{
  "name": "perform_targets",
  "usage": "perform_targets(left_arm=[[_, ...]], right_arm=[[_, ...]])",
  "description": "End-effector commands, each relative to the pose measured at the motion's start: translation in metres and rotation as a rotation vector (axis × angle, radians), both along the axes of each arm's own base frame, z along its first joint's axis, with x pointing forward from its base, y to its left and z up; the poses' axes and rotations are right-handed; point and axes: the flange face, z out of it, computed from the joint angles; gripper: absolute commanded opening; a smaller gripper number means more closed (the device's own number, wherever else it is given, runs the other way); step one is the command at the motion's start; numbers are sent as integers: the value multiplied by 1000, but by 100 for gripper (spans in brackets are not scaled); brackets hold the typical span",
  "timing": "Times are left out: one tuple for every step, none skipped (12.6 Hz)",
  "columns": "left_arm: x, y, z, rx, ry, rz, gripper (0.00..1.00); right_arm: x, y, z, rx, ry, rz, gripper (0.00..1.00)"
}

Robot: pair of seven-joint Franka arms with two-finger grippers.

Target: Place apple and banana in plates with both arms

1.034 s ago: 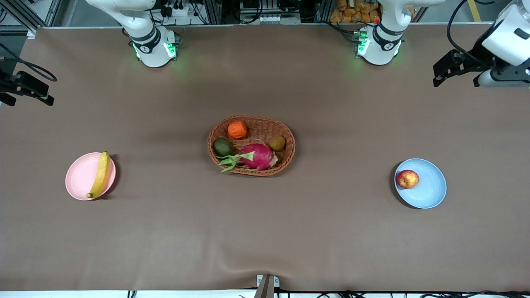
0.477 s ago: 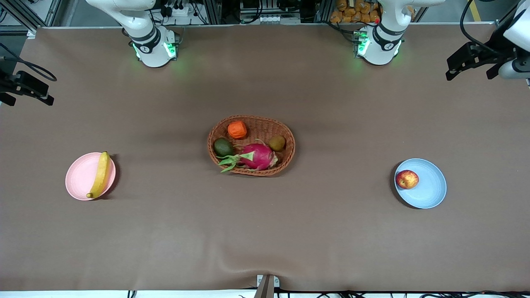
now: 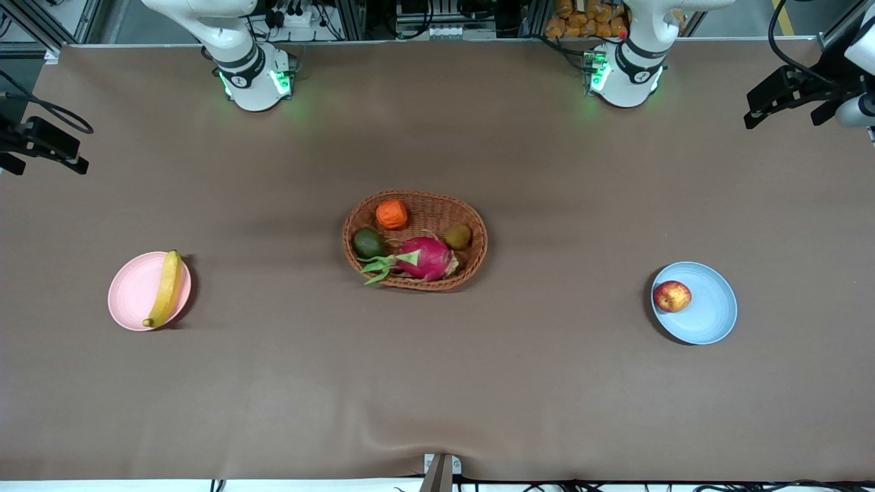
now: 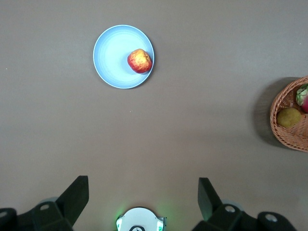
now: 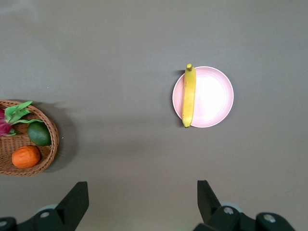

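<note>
A matt brown cloth (image 3: pixel 437 383) covers the table, the basket (image 3: pixel 472 270) is rough woven wicker, and both plates (image 3: pixel 714 307) look smooth plastic.

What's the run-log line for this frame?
apple: in blue plate | banana: on pink plate | left gripper: open, empty | right gripper: open, empty

An oval wicker basket (image 3: pixel 415 240) stands at the middle of the brown table covering (image 3: pixel 437 383). The basket holds four fruits. An orange ridged fruit (image 3: pixel 392 214) lies at the end farthest from the front camera. A dark green avocado (image 3: pixel 368 242) lies toward the right arm's end. A magenta dragon fruit (image 3: pixel 422 258) with green leaf tips occupies the near part. A brownish-green kiwi (image 3: pixel 457 236) lies toward the left arm's end.
</note>
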Motion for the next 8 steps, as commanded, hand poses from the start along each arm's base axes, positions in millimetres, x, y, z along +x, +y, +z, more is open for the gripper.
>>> perform_targets(left_arm=[[-8, 0, 3, 23, 2, -7, 100], [-7, 3, 2, 27, 4, -4, 100], [-6, 1, 1, 33, 5, -5, 100], [-6, 0, 0, 36, 7, -6, 100], [-5, 0, 0, 38, 7, -6, 100], [-5, 0, 0, 39, 7, -6, 100], [-6, -1, 0, 39, 7, -7, 100], [-6, -1, 1, 39, 5, -7, 100]], right_arm=[[-1, 2, 1, 13, -11, -7, 100], [-1, 2, 1, 13, -10, -5, 100], [-1, 3, 0, 13, -5, -4, 100], [-2, 2, 0, 13, -2, -5, 100], [-3, 2, 1, 13, -2, -2, 100], [-3, 3, 2, 12, -5, -1, 100], [-2, 2, -1, 12, -4, -2, 100], [-1, 2, 1, 12, -10, -3, 100]])
